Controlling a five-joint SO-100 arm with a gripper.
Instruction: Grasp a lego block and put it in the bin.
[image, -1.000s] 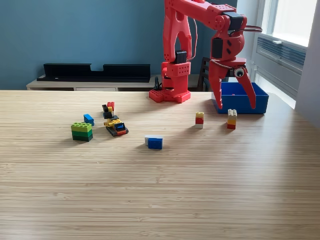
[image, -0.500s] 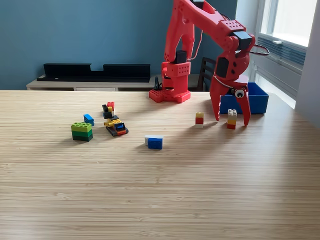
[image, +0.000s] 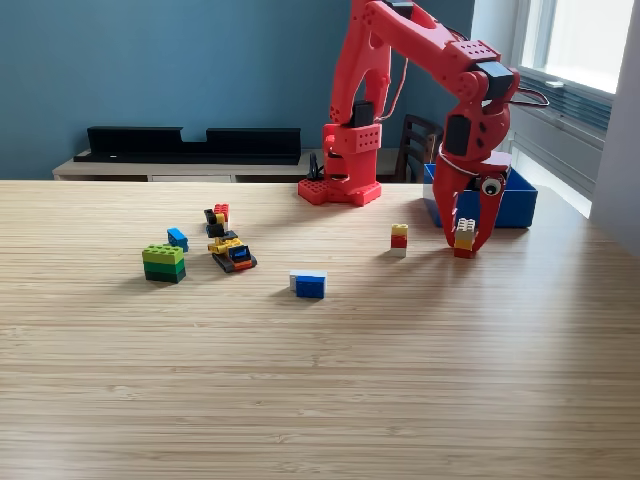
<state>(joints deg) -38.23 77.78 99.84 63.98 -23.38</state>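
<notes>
A lego block (image: 464, 234), a small stack with a white top, yellow middle and red bottom, stands on the wooden table at the exterior view's right. My red gripper (image: 464, 243) points straight down over it. Its two fingers (image: 449, 222) lie against the stack's left and right sides, and the stack still rests on the table. The bin (image: 516, 204), a blue box with low walls, sits just behind the gripper, partly hidden by it.
A yellow-and-red block (image: 399, 238) stands left of the gripper. Further left lie a blue-and-white block (image: 309, 284), a yellow-black piece (image: 233, 253), a black-red piece (image: 216, 217), a small blue block (image: 177, 238) and a green stack (image: 164, 263). The arm's base (image: 340, 188) stands behind.
The gripper came down onto the white-yellow-red stack. Its fingers then narrowed from wide apart to close against the stack's sides.
</notes>
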